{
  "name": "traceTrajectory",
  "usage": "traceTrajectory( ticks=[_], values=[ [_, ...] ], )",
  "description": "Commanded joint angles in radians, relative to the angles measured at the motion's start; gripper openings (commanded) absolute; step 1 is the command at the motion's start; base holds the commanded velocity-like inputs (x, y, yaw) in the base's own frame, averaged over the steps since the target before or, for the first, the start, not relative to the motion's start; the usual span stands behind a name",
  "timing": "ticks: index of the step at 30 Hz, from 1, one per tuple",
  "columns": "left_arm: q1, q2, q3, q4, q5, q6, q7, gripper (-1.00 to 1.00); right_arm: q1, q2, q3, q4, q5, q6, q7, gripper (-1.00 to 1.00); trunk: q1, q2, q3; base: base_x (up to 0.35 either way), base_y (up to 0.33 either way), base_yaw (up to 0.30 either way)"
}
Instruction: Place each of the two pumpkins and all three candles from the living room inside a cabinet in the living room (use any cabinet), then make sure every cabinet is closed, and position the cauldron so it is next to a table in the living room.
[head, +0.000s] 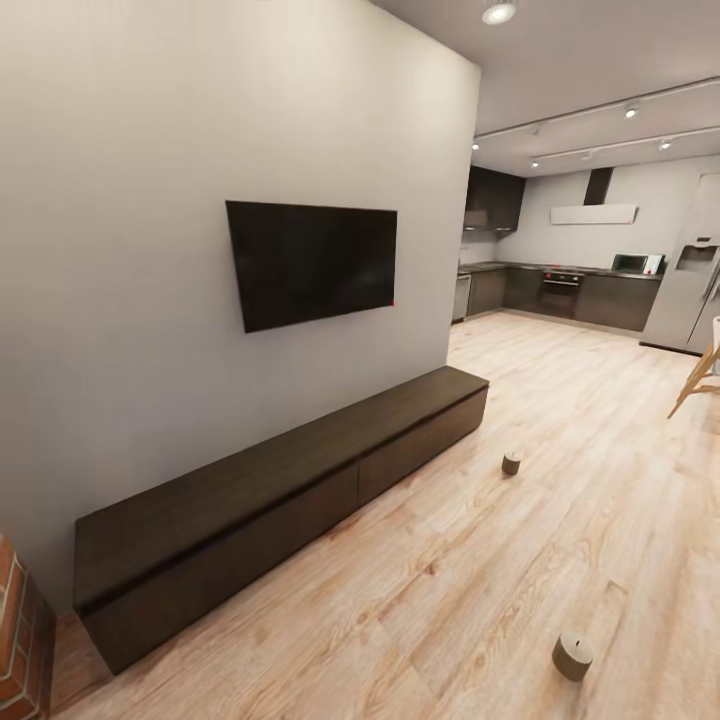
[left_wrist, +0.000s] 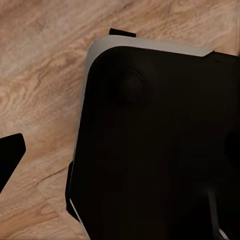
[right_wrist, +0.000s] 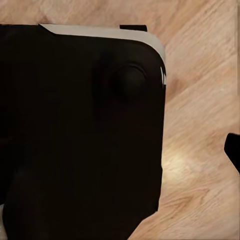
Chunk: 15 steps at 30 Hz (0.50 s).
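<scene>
Long low dark-brown cabinet (head: 290, 500) set against the grey wall (head: 120, 250) in the head view, running from near the brick corner (head: 15, 640) away toward the kitchen; all flat drawer fronts flush and shut, interior hidden, contents impossible to tell; top surface bare. Black television (head: 312, 262) mounted on the wall above it. Two candles on the pale wood floor (head: 520, 560), both upright, squat, dark grey-olive: nearer candle (head: 572, 656) well out from the cabinet front, toward the lower right of the head view; farther candle (head: 512, 462) near the cabinet's far end, a short way off its front, not touching. Candles well apart from one another. Kitchen beyond: dark kitchen counter (head: 560, 272) along the back wall with microwave (head: 632, 263) on it, oven (head: 560, 292) below, steel refrigerator (head: 690, 290) at right, pale chair legs (head: 700, 380) at the right edge. Left wrist view: large black rounded robot body panel (left_wrist: 155, 145) with light trim over wood floor, dark finger edge (left_wrist: 11, 150) of the left claw at the picture's border; open or closed cannot be told. Right wrist view: same kind of black panel (right_wrist: 80, 135) over floor, dark sliver (right_wrist: 233, 150) at the border; right claw's state likewise cannot be told. Neither wrist view places a candle beside a claw.
</scene>
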Motion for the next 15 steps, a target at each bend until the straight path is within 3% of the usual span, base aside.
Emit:
traceTrajectory(
  ticks=[1, 8, 15],
  values=[
    [-0.001, 0.0, 0.006, -0.001, 0.01, -0.002, 0.0, 1.0, 0.0, 0.0, 0.0, -0.001, 0.001, -0.002, 0.0, 1.0, -0.004, 0.007, 0.002, 0.0, 0.0, 0.0],
    [-0.005, 0.0, 0.004, -0.002, 0.08, 0.005, 0.001, 1.0, 0.0, -0.001, -0.002, -0.042, 0.001, 0.0, -0.004, 1.0, -0.031, 0.056, 0.024, 0.0, 0.0, 0.028],
    [-0.008, 0.0, 0.004, -0.002, 0.091, 0.009, 0.001, 1.0, -0.001, -0.002, -0.002, -0.096, 0.002, 0.006, -0.001, 1.0, -0.058, 0.105, 0.046, 0.0, 0.0, 0.223]
  ],
)
